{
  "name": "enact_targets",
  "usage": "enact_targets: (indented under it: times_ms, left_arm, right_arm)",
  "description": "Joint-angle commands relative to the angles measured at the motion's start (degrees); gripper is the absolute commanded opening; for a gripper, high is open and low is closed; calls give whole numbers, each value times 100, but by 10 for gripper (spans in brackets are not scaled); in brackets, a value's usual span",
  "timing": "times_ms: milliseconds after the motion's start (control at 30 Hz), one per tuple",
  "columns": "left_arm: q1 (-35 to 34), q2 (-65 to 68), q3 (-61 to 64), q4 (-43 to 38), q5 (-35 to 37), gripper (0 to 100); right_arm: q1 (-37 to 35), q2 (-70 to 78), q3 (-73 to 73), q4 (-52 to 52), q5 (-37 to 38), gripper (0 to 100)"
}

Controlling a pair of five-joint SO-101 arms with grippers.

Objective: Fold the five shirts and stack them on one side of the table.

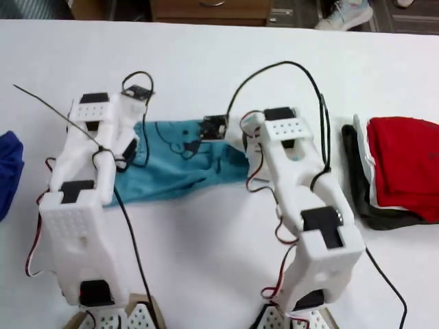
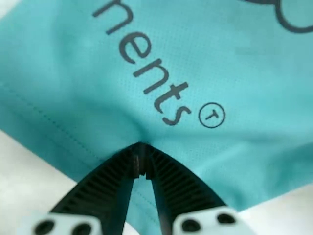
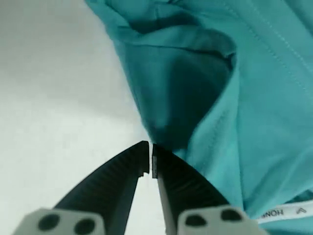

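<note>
A teal shirt (image 1: 178,161) with dark print lies as a long folded band on the white table (image 1: 206,62) between my two arms. My left gripper (image 1: 129,155) sits at its left end. In the left wrist view the left gripper (image 2: 141,160) is shut, and the teal shirt (image 2: 220,63) puckers where the tips pinch it. My right gripper (image 1: 248,148) is at the band's right end. In the right wrist view the right gripper (image 3: 149,157) is shut on a bunched fold at the edge of the teal shirt (image 3: 264,98).
At the right side a folded red shirt (image 1: 405,164) lies on top of a dark shirt (image 1: 360,199), with a white edge between them. A blue shirt (image 1: 8,168) lies bunched at the left edge. Bare table stretches behind the teal shirt.
</note>
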State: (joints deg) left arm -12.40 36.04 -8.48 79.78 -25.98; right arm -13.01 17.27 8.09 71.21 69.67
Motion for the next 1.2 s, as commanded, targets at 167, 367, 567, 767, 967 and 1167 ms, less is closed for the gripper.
enact_targets:
  times_ms: [167,367,567,767,967,1167]
  left_arm:
    - [26,62,22,-176,26,21]
    - [26,62,13,-176,26,21]
    - [26,62,13,-176,26,21]
    - [26,62,13,-176,35,21]
    - [26,44,22,-176,35,21]
    - [35,-158,-145,88,123,21]
  right_arm:
    - [497,576,-1556,-224,35,21]
    - [523,1182,-2356,-233,18,21]
    - [400,1930,-3305,-224,-9,21]
    - [154,2281,-3982,-145,-677,21]
    - [180,2281,-4712,840,-730,21]
    - [242,2202,-6004,2097,-1978,21]
